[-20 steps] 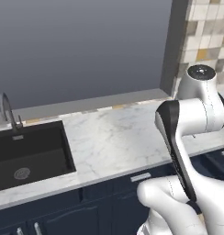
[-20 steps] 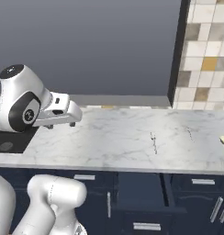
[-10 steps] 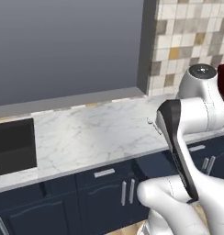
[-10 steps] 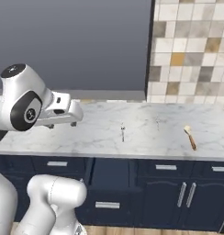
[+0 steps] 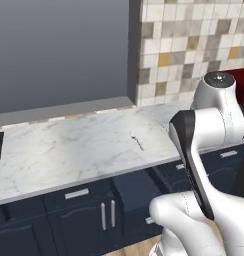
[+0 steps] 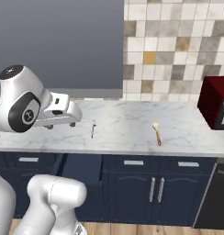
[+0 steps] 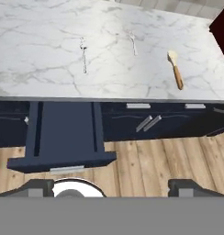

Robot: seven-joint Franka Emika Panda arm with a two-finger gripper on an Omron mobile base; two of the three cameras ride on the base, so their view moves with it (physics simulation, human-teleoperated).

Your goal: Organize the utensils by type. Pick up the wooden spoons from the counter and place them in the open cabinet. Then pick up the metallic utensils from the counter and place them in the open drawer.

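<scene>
Fingers (image 7: 185, 186) wide apart, holding nothing. Wooden spoon (image 7: 175, 69) and two metallic utensils (image 7: 83, 54) on counter (image 7: 36, 55) near front edge; open drawer (image 7: 63, 137) below.

Base views flank arm; hand view overhead (all share counter (image 6: 132, 133)).

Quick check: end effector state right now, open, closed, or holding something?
End effector: open and holding nothing, its fingertips wide apart, back from the counter.
</scene>
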